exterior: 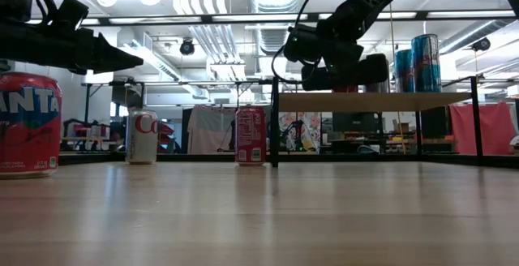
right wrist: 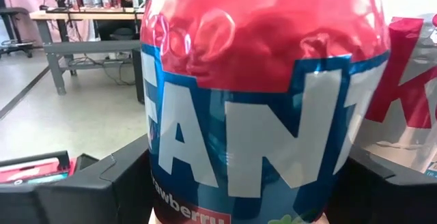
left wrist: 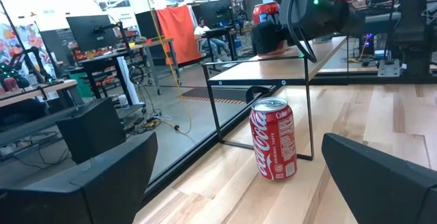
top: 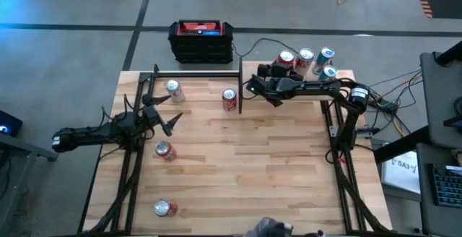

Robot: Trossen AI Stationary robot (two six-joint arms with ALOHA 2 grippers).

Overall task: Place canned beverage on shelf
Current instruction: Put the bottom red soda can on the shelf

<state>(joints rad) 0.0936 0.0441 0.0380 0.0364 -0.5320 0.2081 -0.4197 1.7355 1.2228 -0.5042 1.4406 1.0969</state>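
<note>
Nearest the low camera stands a red Fanta can [exterior: 28, 124] on the wooden worktop [top: 274, 165], at about 8 o'clock in the overhead view. Another red can [top: 165, 207] lies nearer the front edge at 7 o'clock.

Left tool [top: 164, 118] hovers above the worktop at 9 o'clock, its fingers spread wide and holding nothing. Just beyond it a pale silver can [top: 173, 90] stands upright at 10 o'clock. A Coca-Cola can [left wrist: 274, 138] stands at 12 o'clock, close beside the shelf's black corner post but apart from it.

Shelf [exterior: 373, 100], a pale board on thin black posts, occupies the far right of the worktop at 1 o'clock. Right tool [top: 268, 71] reaches over its left end, fingers clamped on either side of a red strawberry Fanta can [right wrist: 263, 94], which sits at shelf-top level; whether its base touches the board cannot be told. Three more cans [top: 315, 60] stand grouped on the shelf near its far right corner.

Behind the worktop, on the floor at 11 o'clock, sits a black-and-red box [top: 201, 40].
</note>
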